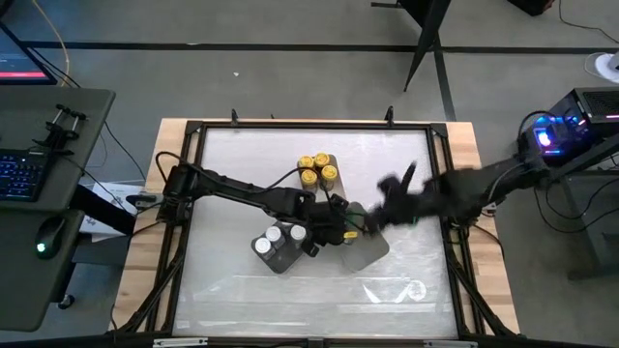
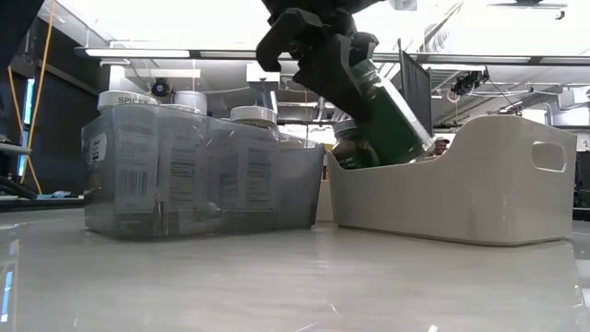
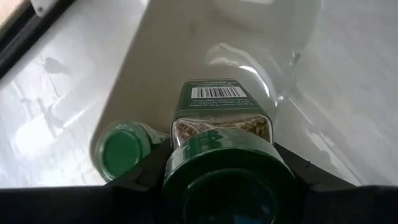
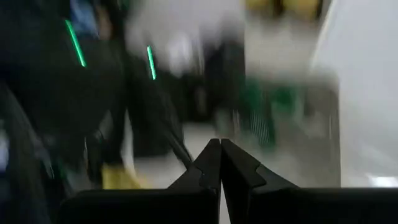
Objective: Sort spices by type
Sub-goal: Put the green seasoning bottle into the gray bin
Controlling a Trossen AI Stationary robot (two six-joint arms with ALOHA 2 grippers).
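The pale, glossy surface [image 1: 242, 290] carries two trays side by side near its middle: a rectangular grey translucent tray [image 2: 203, 180] holding upright clear spice jars with white lids [image 1: 274, 239], and just beside it a white plastic tray with handle cut-outs [image 2: 461, 194]. The dark left arm reaches in from the left edge of the surface, and the left gripper [image 2: 318, 51] hangs over the white tray with its fingers clamped on a tilted green-lidded spice jar with a green label [image 3: 222, 130], lid end up between the fingers and the barcode end angled down into the tray. A second green-lidded jar [image 3: 121, 149] lies inside the white tray just beside the held one. The dark right arm comes in from the right edge, and the right gripper [image 4: 220, 163] is above the surface near the white tray, its fingers pressed together with nothing between them. A cluster of small yellow-lidded spice jars [image 1: 317, 169] stands in its own grey tray toward the far edge, apart from the other two trays.
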